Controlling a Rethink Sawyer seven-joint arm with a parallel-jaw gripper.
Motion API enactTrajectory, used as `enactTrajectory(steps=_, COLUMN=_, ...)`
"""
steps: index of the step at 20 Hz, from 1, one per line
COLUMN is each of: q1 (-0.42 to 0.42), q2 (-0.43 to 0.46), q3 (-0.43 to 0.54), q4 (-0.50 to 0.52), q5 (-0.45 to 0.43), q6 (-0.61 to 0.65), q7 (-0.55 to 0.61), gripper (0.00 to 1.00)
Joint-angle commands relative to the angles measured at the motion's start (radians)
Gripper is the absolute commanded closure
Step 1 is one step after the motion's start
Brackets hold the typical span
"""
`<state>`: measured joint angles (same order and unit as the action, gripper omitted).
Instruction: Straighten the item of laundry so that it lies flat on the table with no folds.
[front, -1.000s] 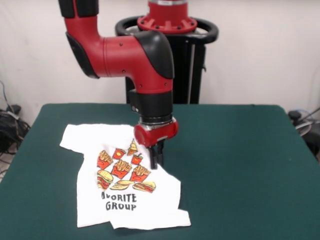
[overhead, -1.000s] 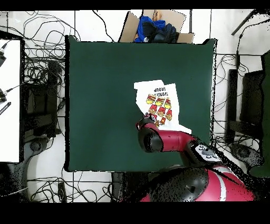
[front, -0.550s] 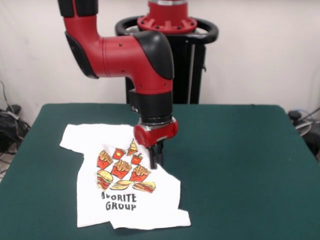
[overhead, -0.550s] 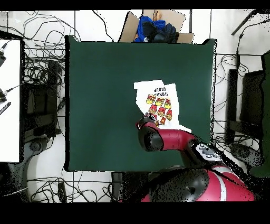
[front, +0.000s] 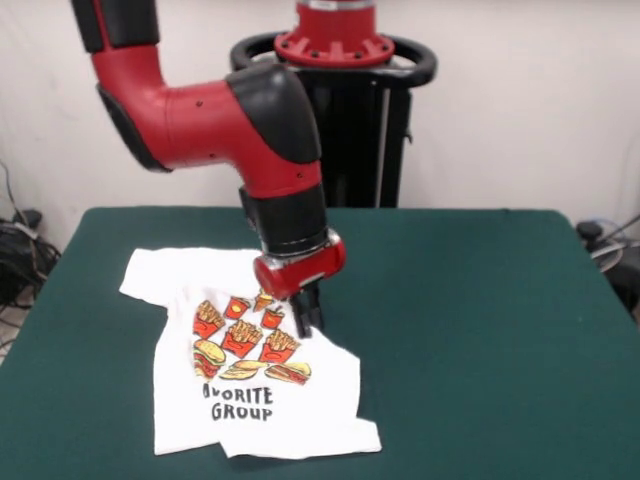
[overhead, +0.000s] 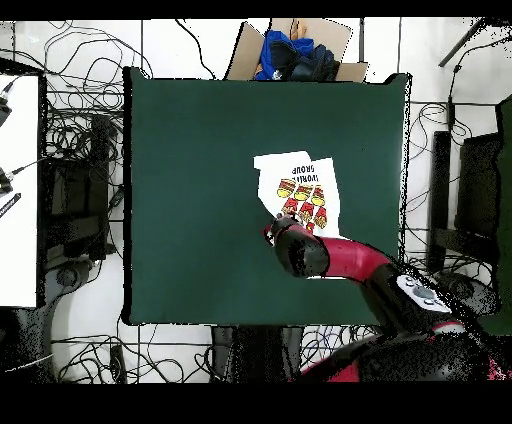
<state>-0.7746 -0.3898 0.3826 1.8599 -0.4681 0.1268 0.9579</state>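
The item of laundry (front: 250, 360), a white T-shirt printed with burgers, fries and "FAVORITE GROUP", lies rumpled on the left part of the green table (front: 480, 330). One sleeve spreads at the far left, and the hem is folded over at the front right corner. My gripper (front: 308, 322) points down at the shirt's right edge beside the print. Its dark fingers stand close together, shut, and whether cloth is pinched between them does not show. From overhead the shirt (overhead: 300, 190) lies right of the middle of the table (overhead: 200, 150), with the arm's wrist (overhead: 300, 252) covering its near end.
A cardboard box holding blue cloth (overhead: 295, 50) sits beyond the table's far edge in the overhead view. Cables lie on the floor around the table. Bare green felt stretches right of the shirt in the front view.
The arm's elbow and upper links have swung to the left in the front view, and the wrist has tilted. The gripper stays at the shirt's right edge. The shirt has not moved.
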Motion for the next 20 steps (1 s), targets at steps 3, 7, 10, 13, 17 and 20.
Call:
enactTrajectory(steps=3, q1=-0.126, q2=0.115, q3=0.164, q4=-0.037, q5=0.053, q6=0.335, q7=-0.041, gripper=1.00)
enactTrajectory(steps=7, q1=-0.126, q2=0.107, q3=0.171, q4=-0.033, q5=0.045, q6=0.412, q7=-0.050, gripper=1.00)
enactTrajectory(steps=10, q1=-0.122, q2=0.106, q3=0.165, q4=-0.039, q5=0.033, q6=0.482, q7=-0.072, gripper=1.00)
enactTrajectory(steps=13, q1=-0.118, q2=0.084, q3=0.156, q4=-0.044, q5=0.024, q6=0.565, q7=-0.095, gripper=1.00)
enactTrajectory(steps=17, q1=-0.106, q2=0.061, q3=0.160, q4=-0.067, q5=0.030, q6=0.661, q7=-0.095, gripper=1.00)
enactTrajectory(steps=20, q1=-0.100, q2=0.043, q3=0.161, q4=-0.069, q5=0.036, q6=0.746, q7=-0.094, gripper=1.00)
